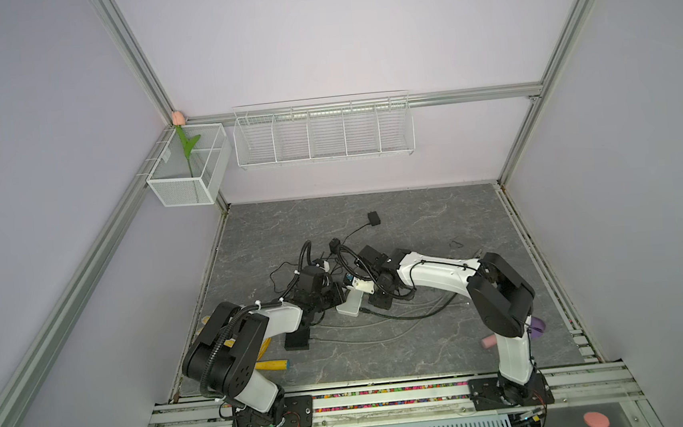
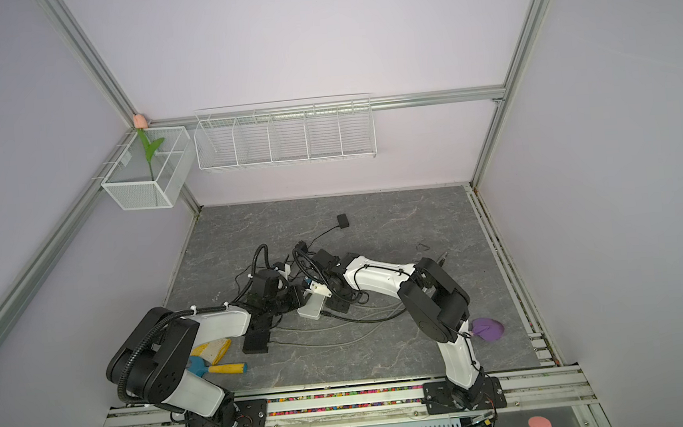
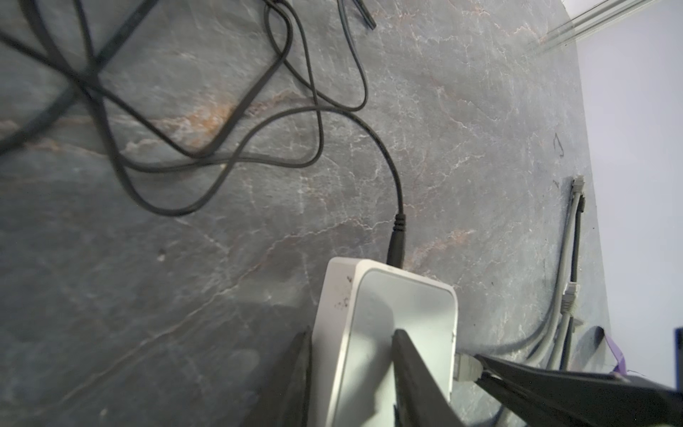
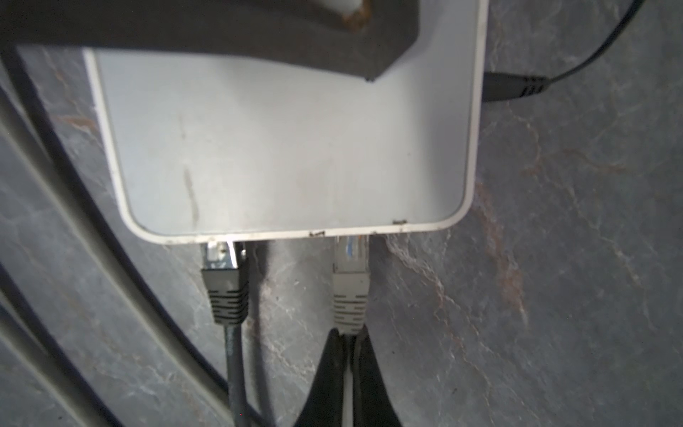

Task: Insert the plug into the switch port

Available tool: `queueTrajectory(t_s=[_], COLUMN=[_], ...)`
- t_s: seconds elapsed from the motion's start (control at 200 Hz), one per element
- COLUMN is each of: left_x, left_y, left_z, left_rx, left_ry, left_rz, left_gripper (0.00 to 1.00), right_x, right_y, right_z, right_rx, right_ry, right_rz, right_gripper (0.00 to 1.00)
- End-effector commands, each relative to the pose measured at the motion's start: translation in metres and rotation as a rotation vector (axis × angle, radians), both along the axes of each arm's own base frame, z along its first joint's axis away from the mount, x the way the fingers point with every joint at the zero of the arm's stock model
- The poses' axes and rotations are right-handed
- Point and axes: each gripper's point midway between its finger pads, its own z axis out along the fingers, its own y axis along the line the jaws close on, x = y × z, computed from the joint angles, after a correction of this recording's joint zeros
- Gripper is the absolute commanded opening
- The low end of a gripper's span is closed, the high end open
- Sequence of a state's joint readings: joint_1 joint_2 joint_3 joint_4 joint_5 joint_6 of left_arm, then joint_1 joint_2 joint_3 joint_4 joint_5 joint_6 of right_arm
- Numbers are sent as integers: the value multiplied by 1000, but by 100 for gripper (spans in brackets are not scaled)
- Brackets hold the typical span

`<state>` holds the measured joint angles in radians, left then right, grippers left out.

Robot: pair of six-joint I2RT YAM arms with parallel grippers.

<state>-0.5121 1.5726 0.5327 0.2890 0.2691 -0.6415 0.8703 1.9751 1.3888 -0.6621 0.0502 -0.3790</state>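
Note:
The white switch point(image 1: 349, 303) point(image 2: 313, 306) lies mid-table between both arms. My left gripper point(image 3: 351, 332) is part open around the switch point(image 3: 399, 295), with one dark finger on each side of its body. The light grey plug point(image 4: 350, 281) has its clear tip at a port in the switch's edge point(image 4: 288, 148); how deep it sits is hidden. My right gripper point(image 4: 350, 334) is shut on the cable right behind the plug's boot. In the left wrist view the plug point(image 3: 466, 366) meets the switch's side. A darker grey plug point(image 4: 223, 284) sits in a neighbouring port.
A black power lead point(image 3: 397, 236) enters the switch's far end, with tangled black cables point(image 1: 318, 262) behind. Loose grey network cables point(image 3: 569, 295) trail to the right. A black box point(image 1: 297, 340), a yellow-handled tool point(image 1: 274, 365), a purple object point(image 2: 488, 329) and a black adapter point(image 1: 374, 218) lie around.

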Motion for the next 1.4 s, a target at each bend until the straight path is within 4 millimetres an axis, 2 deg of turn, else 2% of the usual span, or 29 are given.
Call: queueTrajectory(t_s=[0.0, 0.105, 0.32, 0.655, 1.0, 1.22, 1.395], left_x=[-21, -23, -31, -36, -47, -50, -52], left_y=[-7, -11, -26, -27, -29, -29, -35], left_z=[-13, -13, -19, -18, -25, -21, -20], left_rx=[28, 16, 10, 3, -6, -12, -16], left_ry=[65, 69, 96, 92, 107, 99, 97], left_rz=[-67, -87, -155, -163, -177, -184, -199], left_gripper=[35, 34, 34, 34, 33, 33, 33], right_x=[10, 13, 17, 28, 42, 48, 53], right_y=[44, 53, 66, 76, 85, 89, 94], right_z=[31, 37, 37, 39, 51, 53, 62], right_rx=[182, 231, 275, 311, 386, 409, 452], right_ry=[-58, -65, -71, -93, -140, -151, -182], right_rz=[69, 78, 103, 75, 50, 33, 34], right_gripper=[7, 6, 7, 6, 7, 6, 6])
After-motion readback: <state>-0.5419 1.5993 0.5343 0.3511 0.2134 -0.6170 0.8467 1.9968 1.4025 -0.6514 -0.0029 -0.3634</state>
